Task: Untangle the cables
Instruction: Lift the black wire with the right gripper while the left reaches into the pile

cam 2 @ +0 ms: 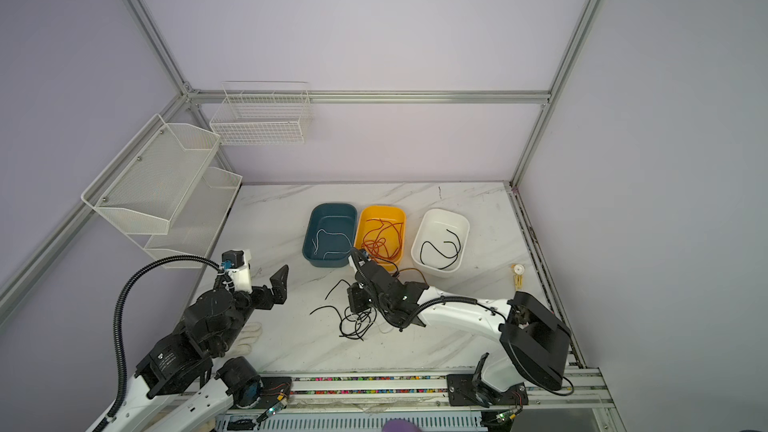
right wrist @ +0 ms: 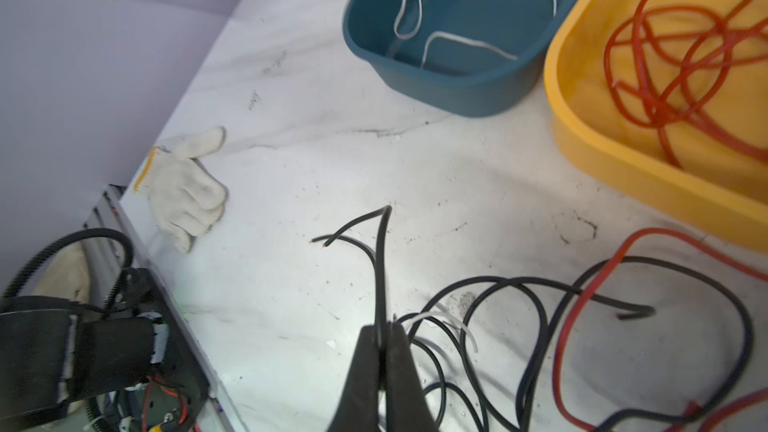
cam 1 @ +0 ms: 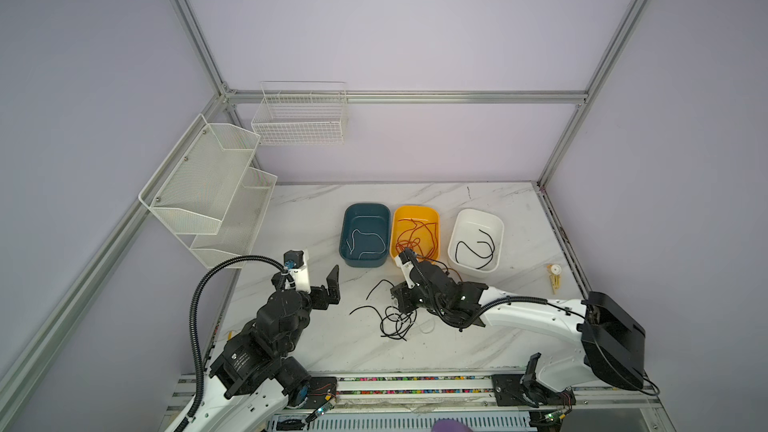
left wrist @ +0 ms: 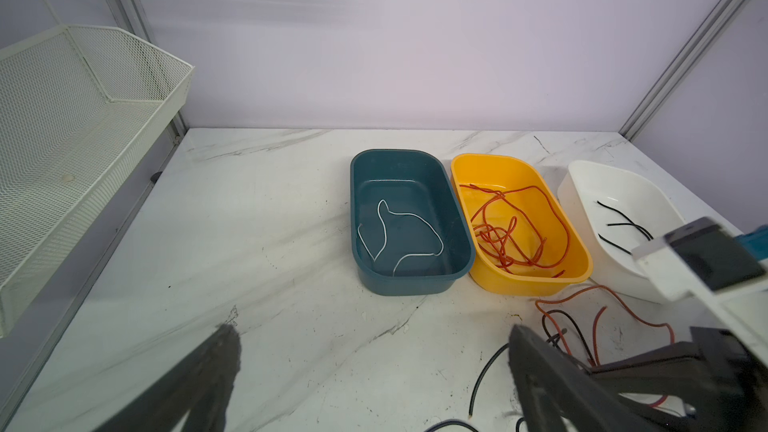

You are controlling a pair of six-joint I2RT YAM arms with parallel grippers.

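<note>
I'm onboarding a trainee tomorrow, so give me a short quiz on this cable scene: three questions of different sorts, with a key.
1. True or false: the right gripper is shut on a black cable.
2. The cable in the teal bin is: A red; B white; C black.
3. Fill in: the left gripper is ____ and holds nothing.

Key: 1 true; 2 B; 3 open.
</note>
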